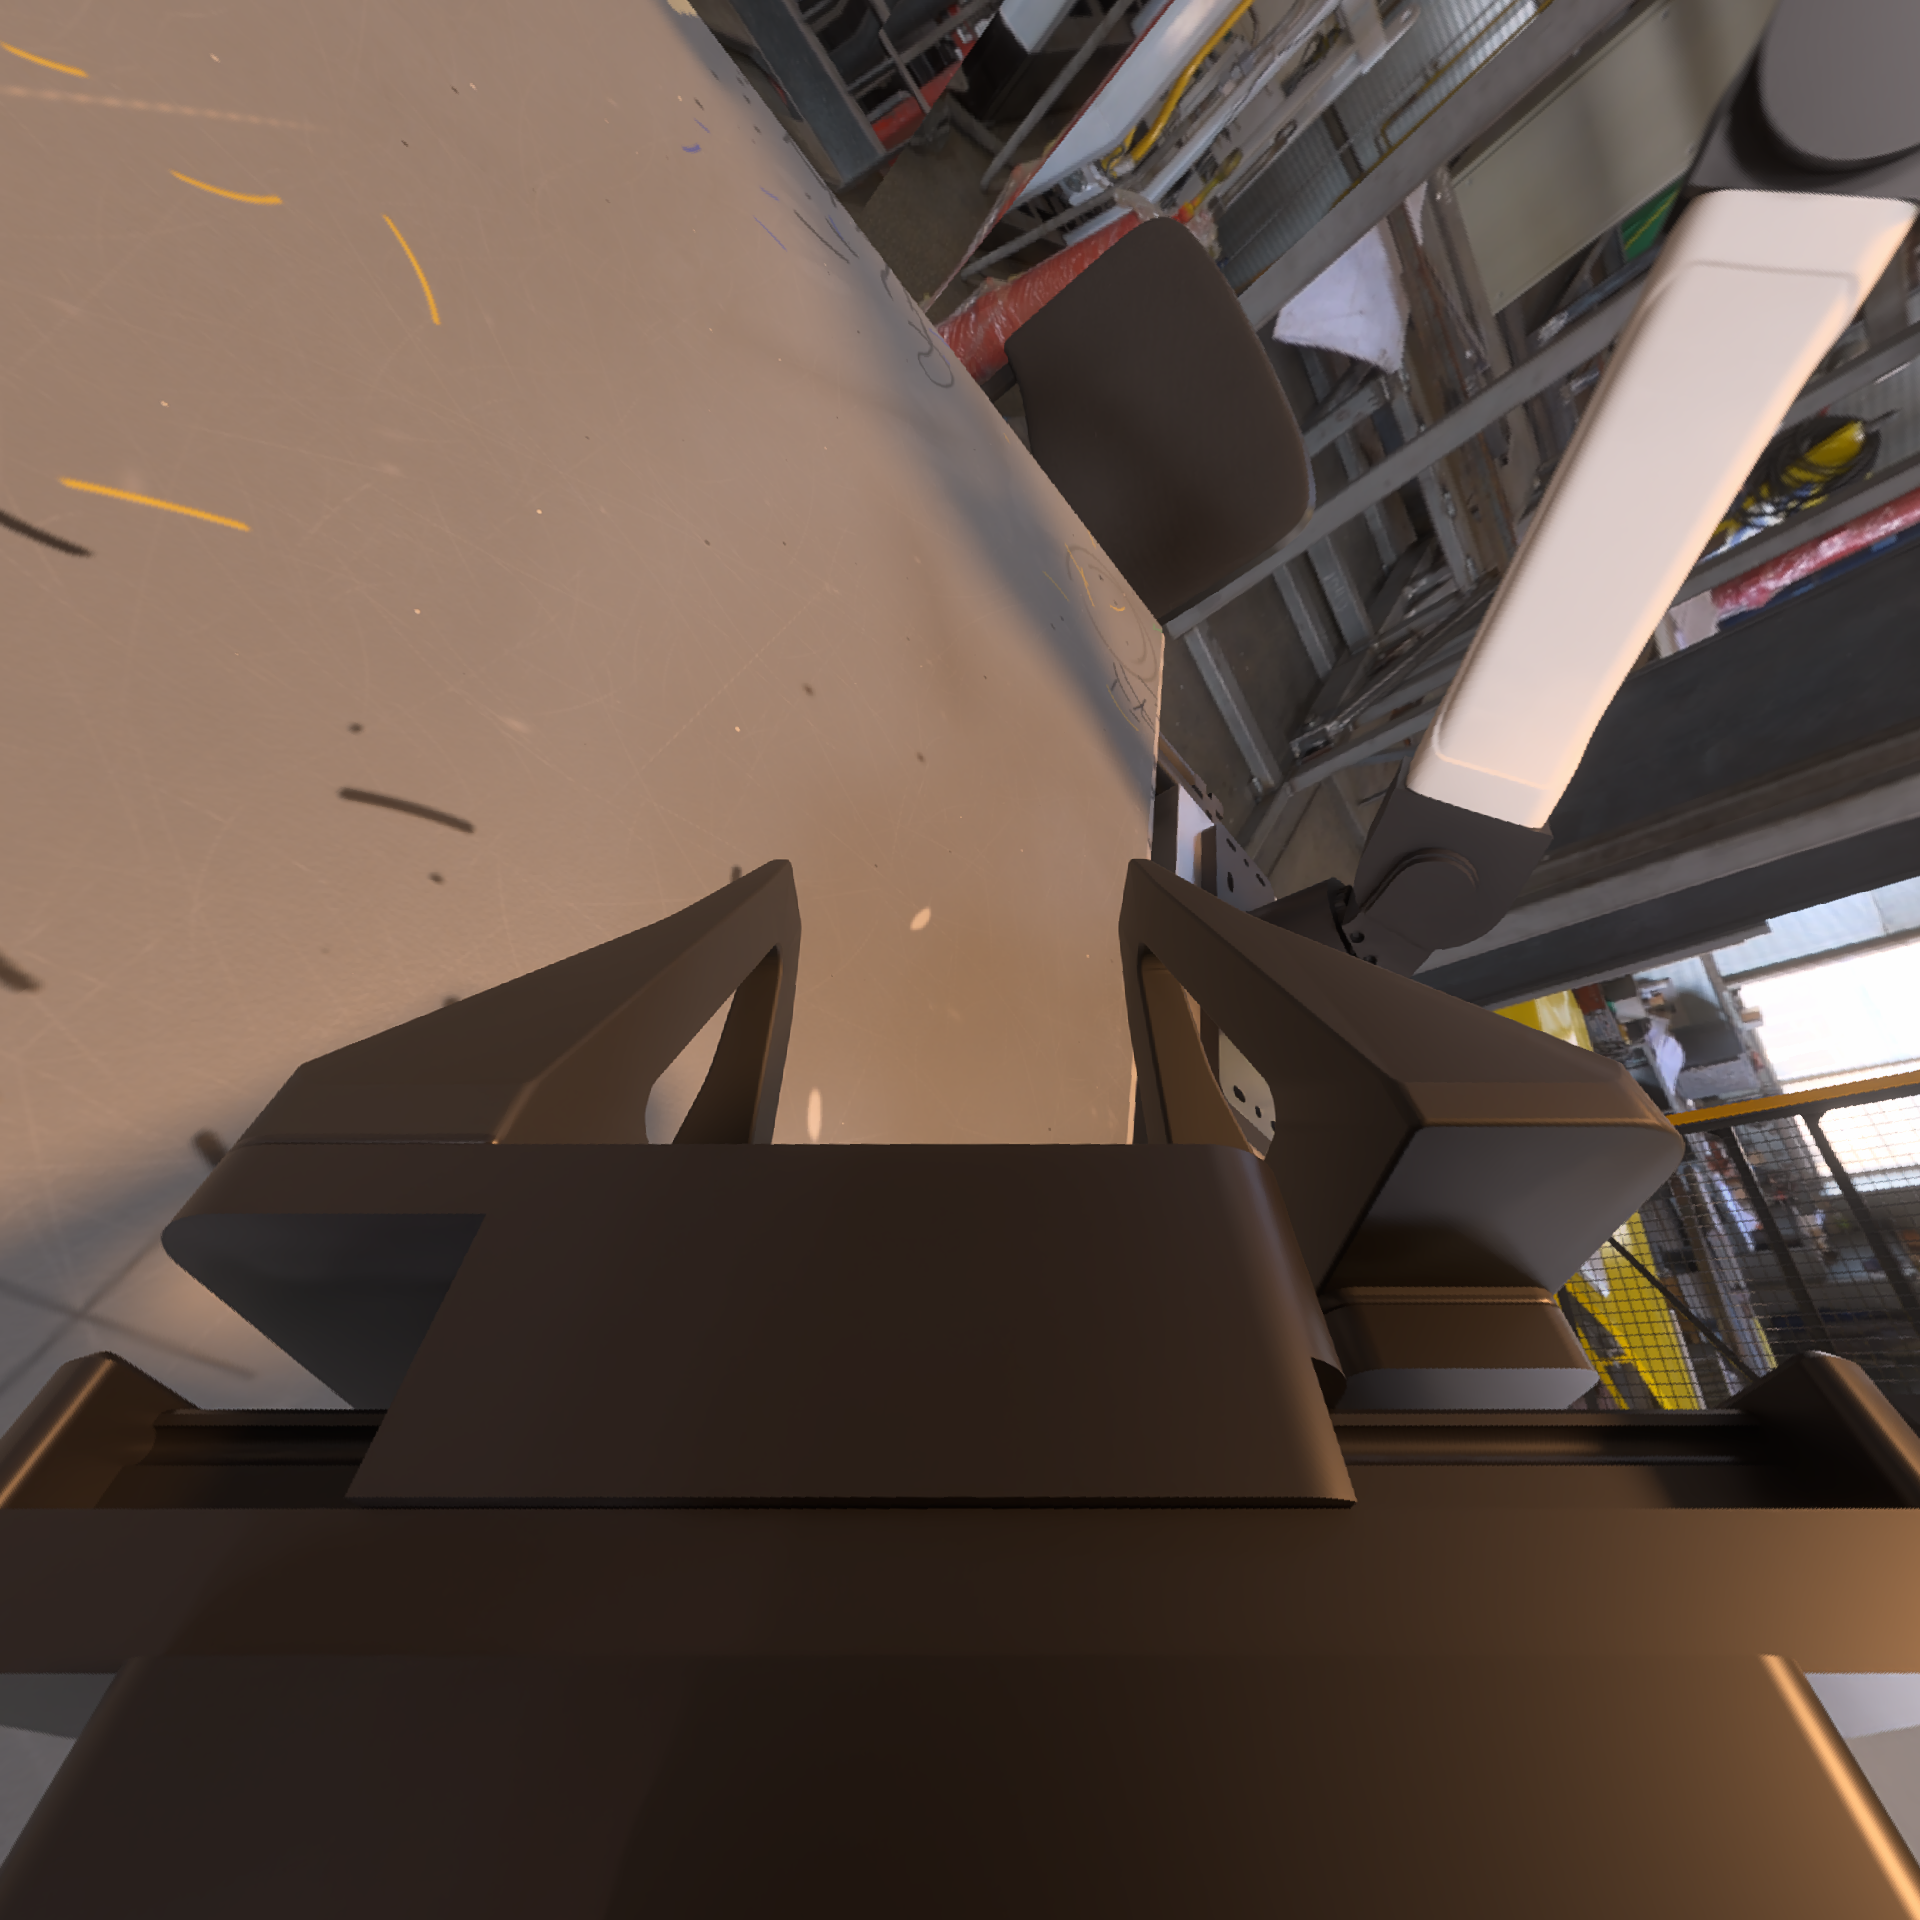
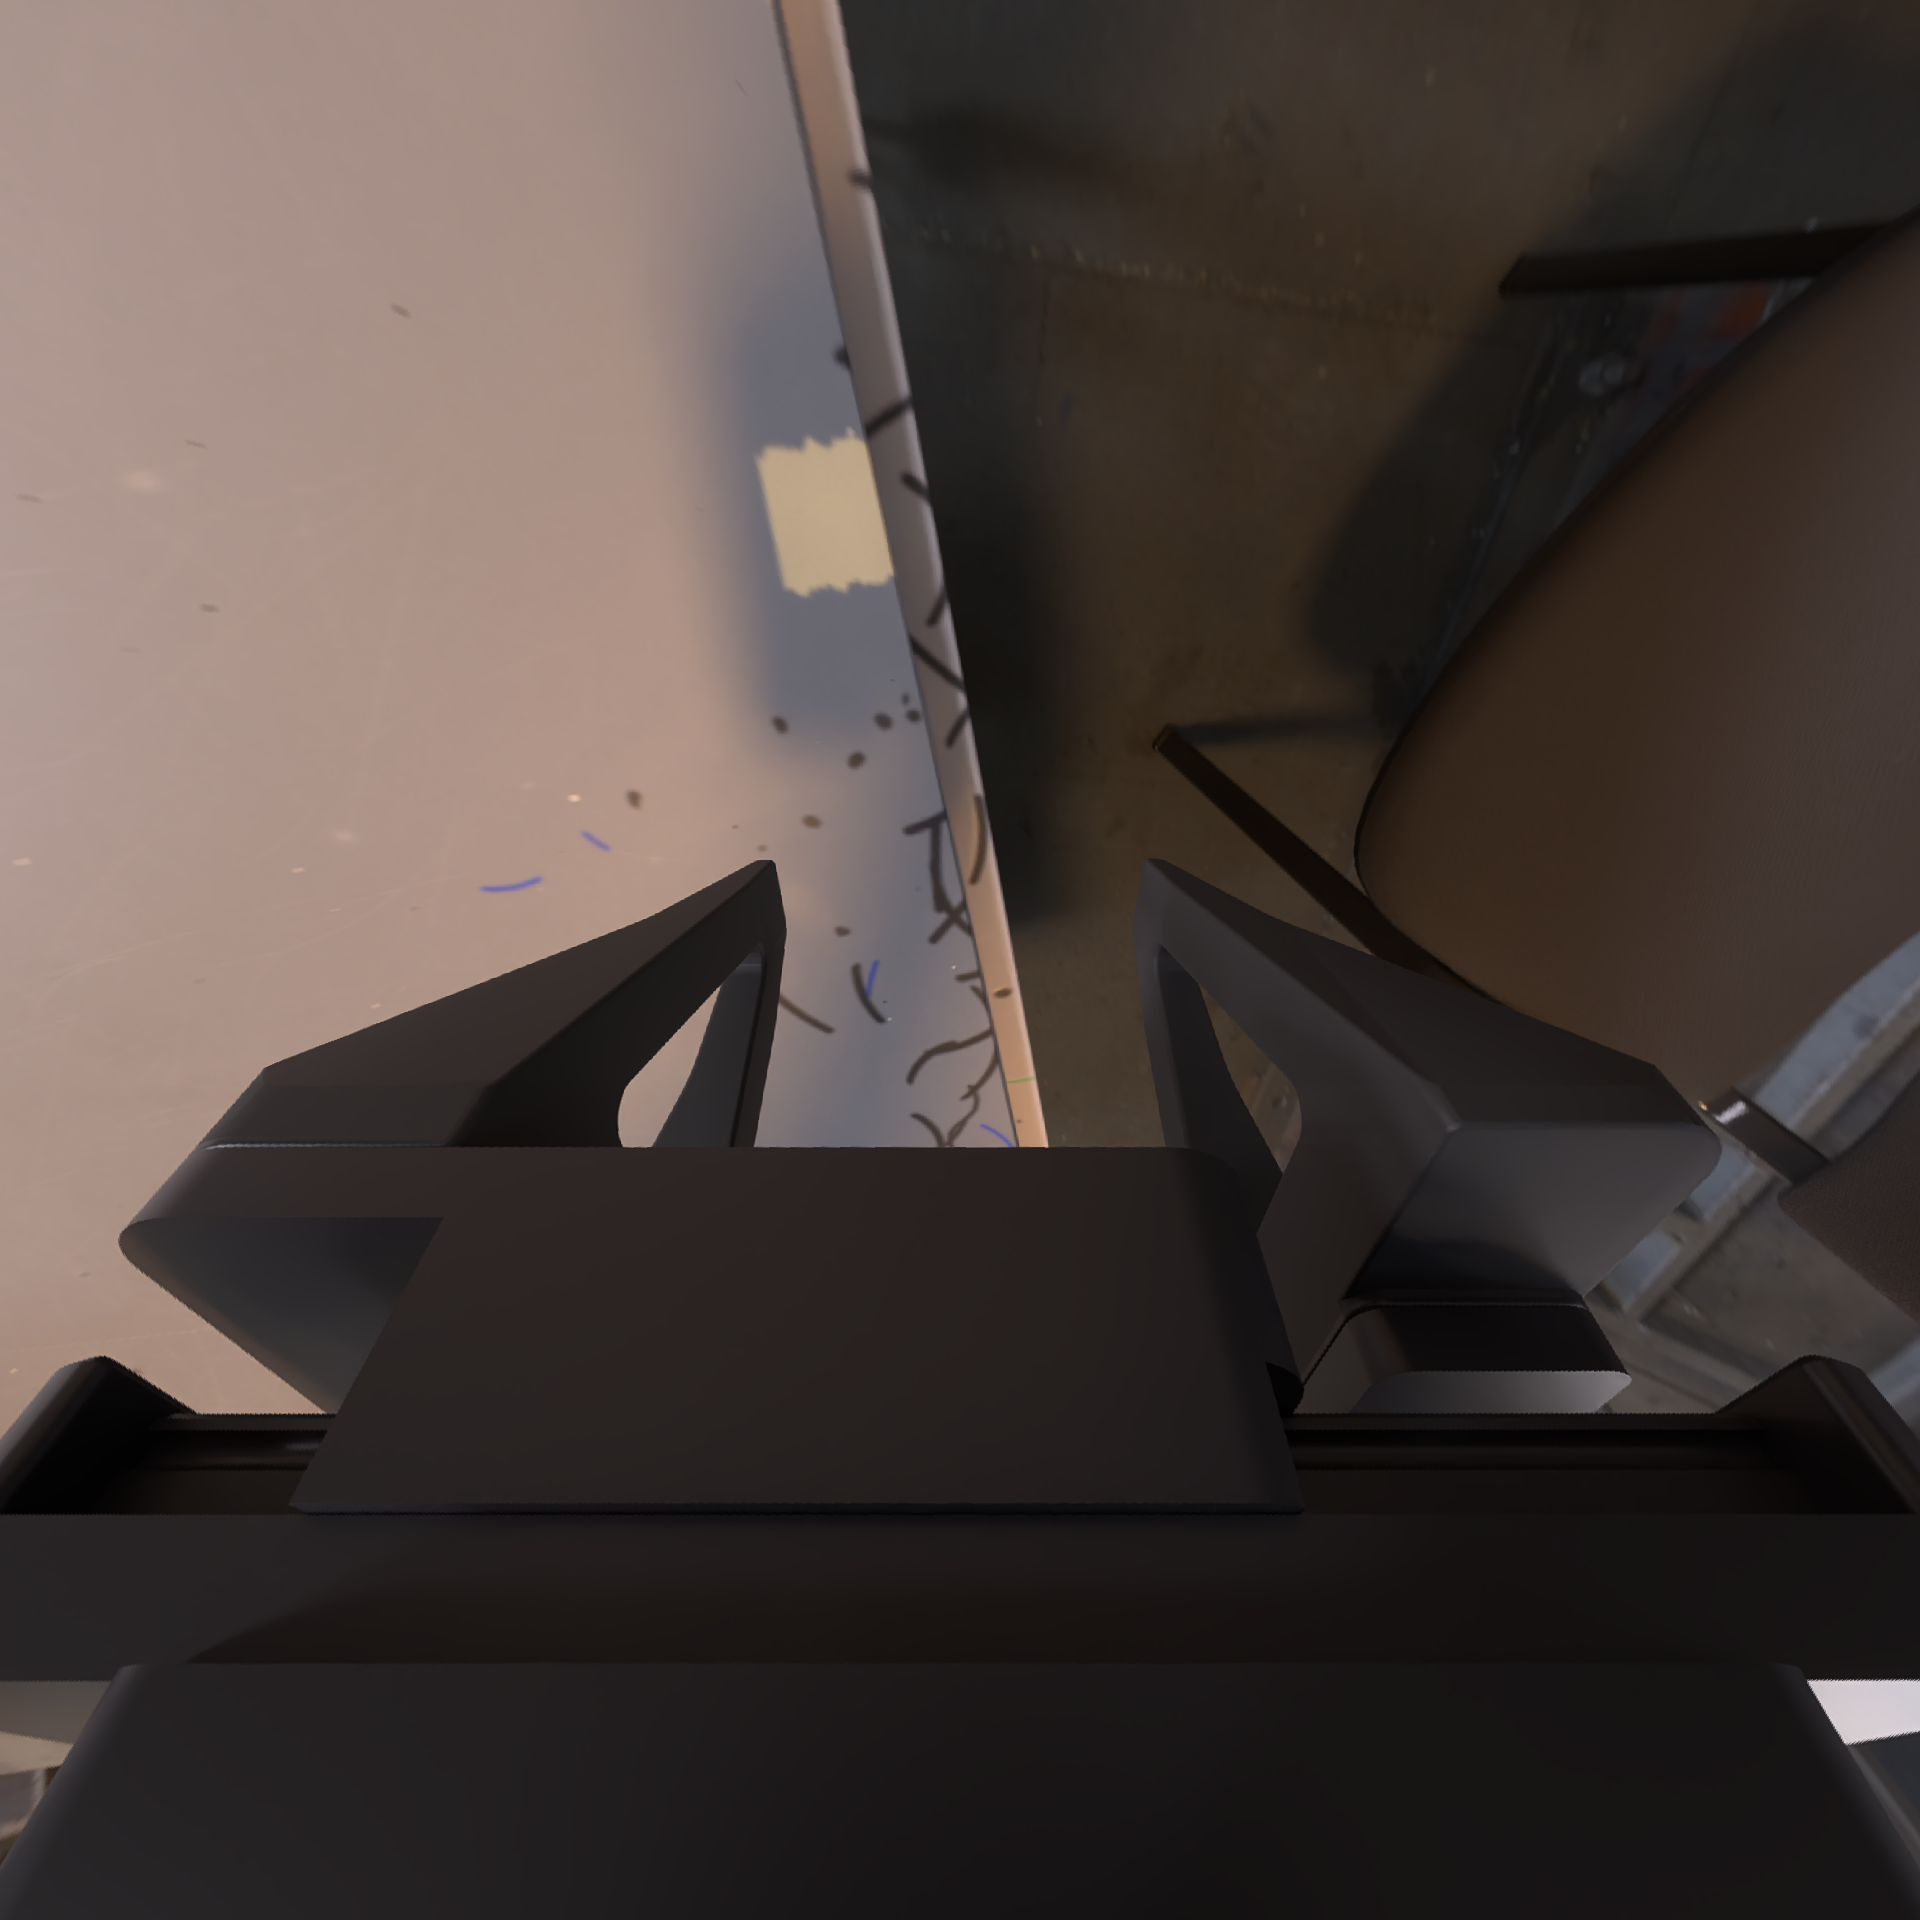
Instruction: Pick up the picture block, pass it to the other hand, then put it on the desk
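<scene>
picture block unseen; both grippers (image 1: 958,904) (image 2: 956,904) spread over desk (image 1: 520,623).

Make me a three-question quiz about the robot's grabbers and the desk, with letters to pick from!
1. Where is the pale patch in the right wrist view?
A. on the desk near its edge
B. on the floor
C. between the fingers

2. What colour are the long streaks on the desk in the left wrist view?
A. green
B. orange
C. pink

3. What does the left end effector hold?
A. a block
B. a cup
C. nothing

Answers: 1 A, it lies just inside the desk edge. 2 B, orange strokes show. 3 C, its fingers stand apart with bare desk between.
</scene>
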Robot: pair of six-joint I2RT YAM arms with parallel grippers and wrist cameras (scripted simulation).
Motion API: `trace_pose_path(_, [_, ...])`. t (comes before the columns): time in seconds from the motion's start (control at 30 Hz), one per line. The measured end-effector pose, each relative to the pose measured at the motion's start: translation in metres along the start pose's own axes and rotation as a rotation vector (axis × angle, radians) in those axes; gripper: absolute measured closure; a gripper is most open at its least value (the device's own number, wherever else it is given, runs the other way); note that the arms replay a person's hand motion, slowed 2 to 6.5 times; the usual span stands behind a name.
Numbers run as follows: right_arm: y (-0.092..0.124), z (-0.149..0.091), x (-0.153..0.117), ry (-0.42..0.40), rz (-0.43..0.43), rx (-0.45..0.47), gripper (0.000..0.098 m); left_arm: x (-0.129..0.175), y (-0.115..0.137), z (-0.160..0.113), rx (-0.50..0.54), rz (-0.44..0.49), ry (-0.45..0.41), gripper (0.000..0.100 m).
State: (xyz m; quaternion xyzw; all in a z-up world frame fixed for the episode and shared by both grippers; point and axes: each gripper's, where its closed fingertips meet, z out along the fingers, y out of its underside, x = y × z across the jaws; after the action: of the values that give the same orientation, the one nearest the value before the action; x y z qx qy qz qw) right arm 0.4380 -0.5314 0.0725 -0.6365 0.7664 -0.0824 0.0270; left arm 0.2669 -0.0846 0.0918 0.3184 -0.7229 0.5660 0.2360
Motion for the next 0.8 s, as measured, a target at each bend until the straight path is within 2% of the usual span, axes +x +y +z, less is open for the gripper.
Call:
trace_pose_path(0.23, [-0.014,-0.056,-0.018,-0.110,-0.035,0.239,0.0405,-0.001,-0.001,-0.001,-0.002,0.034,-0.027,0.045])
trace_pose_path(0.43, [-0.020,-0.108,-0.045,-0.238,-0.131,0.482,0.0402,-0.001,-0.002,-0.002,0.001,0.067,-0.047,0.039])
trace_pose_path(0.6, [-0.015,-0.144,-0.070,-0.335,-0.237,0.683,0.0387,-0.001,-0.004,-0.004,0.001,0.100,-0.069,0.034])
trace_pose_path(0.8, [0.003,-0.172,-0.101,-0.425,-0.380,0.914,0.0372,-0.004,-0.003,-0.006,-0.007,0.142,-0.111,0.028])
